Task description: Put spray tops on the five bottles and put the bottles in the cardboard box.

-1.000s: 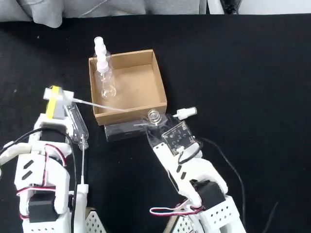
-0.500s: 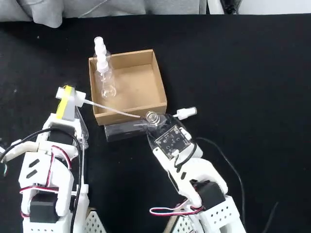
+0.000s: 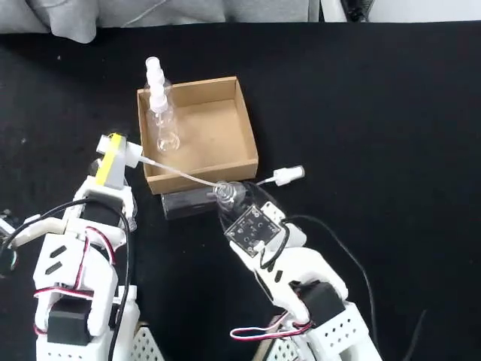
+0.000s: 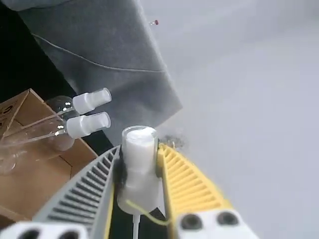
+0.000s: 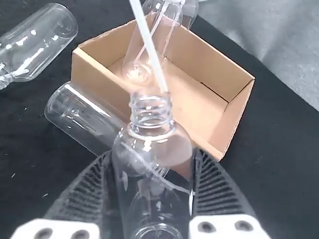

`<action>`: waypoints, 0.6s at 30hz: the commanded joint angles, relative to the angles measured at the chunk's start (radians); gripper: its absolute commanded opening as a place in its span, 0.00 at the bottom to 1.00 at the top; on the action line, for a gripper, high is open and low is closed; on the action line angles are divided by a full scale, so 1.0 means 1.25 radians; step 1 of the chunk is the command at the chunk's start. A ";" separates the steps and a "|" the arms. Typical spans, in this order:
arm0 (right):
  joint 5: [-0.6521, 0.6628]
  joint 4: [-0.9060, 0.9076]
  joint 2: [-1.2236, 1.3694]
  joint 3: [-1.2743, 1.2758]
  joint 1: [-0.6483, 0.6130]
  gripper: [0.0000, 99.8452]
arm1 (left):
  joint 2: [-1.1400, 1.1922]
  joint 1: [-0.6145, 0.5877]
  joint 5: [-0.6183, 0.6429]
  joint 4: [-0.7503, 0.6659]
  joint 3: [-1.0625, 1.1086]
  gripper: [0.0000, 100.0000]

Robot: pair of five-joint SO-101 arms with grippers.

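Left jaws clamped on white spray top (image 4: 138, 159). Its dip tube (image 3: 180, 174) slants down to the open neck of clear bottle (image 5: 149, 144), which is clamped in right jaws just in front of cardboard box (image 3: 249, 128). 2 capped bottles (image 3: 161, 113) stand in box. 2 loose tops (image 3: 288, 175) on table (image 3: 376, 113).

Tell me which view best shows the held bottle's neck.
Right wrist view: the neck is close, threads clear, dip tube reaching its mouth. High view shows the bottle small, from above. Left wrist view faces the spray top.
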 commanded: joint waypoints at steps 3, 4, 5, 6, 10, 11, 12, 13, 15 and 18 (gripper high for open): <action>0.007 0.004 -0.079 -0.003 -0.016 0.07 | -0.002 0.006 0.000 -0.016 0.001 0.03; 0.007 0.004 -0.079 -0.003 -0.016 0.07 | -0.002 0.006 0.000 -0.015 0.001 0.03; 0.007 0.004 -0.079 -0.003 -0.016 0.07 | -0.002 0.006 -0.002 -0.015 0.001 0.03; 0.007 0.004 -0.079 -0.003 -0.016 0.07 | -0.002 0.006 -0.015 -0.015 0.001 0.03; 0.006 0.004 -0.079 -0.003 -0.016 0.07 | -0.002 0.006 -0.031 -0.015 0.013 0.03; 0.006 0.004 -0.079 -0.003 -0.016 0.07 | -0.002 0.006 -0.032 -0.015 0.015 0.03; 0.006 0.004 -0.079 -0.003 -0.016 0.07 | -0.002 0.006 -0.032 -0.015 0.020 0.03; 0.006 0.004 -0.079 -0.003 -0.016 0.07 | -0.002 0.006 -0.032 -0.015 0.023 0.03; 0.006 0.004 -0.079 -0.003 -0.016 0.07 | -0.002 0.006 -0.033 -0.015 0.026 0.03; 0.006 0.004 -0.079 -0.003 -0.016 0.07 | -0.002 -0.024 -0.031 -0.017 0.026 0.03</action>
